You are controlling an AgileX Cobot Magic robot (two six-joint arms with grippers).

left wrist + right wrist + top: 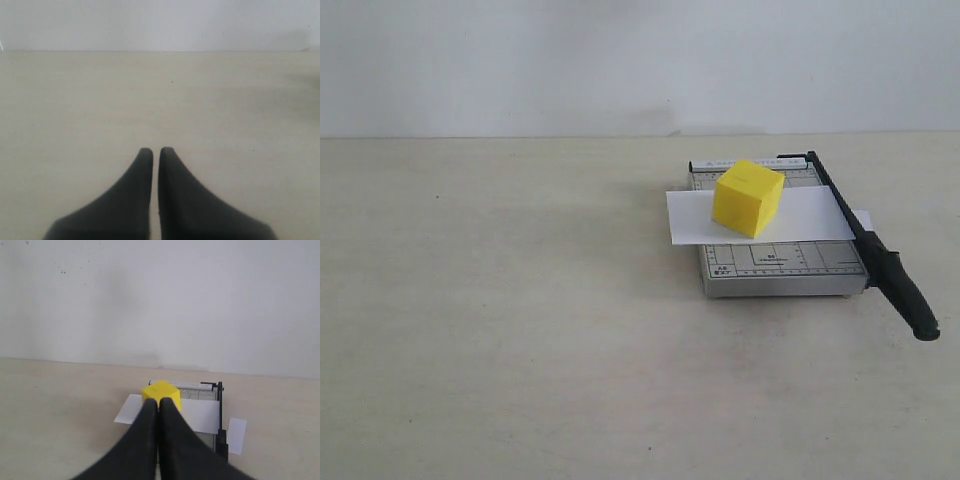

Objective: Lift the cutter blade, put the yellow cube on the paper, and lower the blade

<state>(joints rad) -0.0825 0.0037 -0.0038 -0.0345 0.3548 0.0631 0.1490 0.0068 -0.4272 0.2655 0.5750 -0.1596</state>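
The yellow cube rests on the white paper, which lies across the grey gridded trimmer base. The black cutter blade lies down along the base's right edge, its thick handle sticking out toward the front. Neither gripper shows in the exterior view. In the right wrist view my right gripper is shut and holds nothing; the cube, paper and blade lie some way beyond its tips. My left gripper is shut over bare table, away from the trimmer.
A small cut-off piece of white paper lies on the table just past the blade side of the trimmer. The pale tabletop stretches wide to the left, with a white wall behind.
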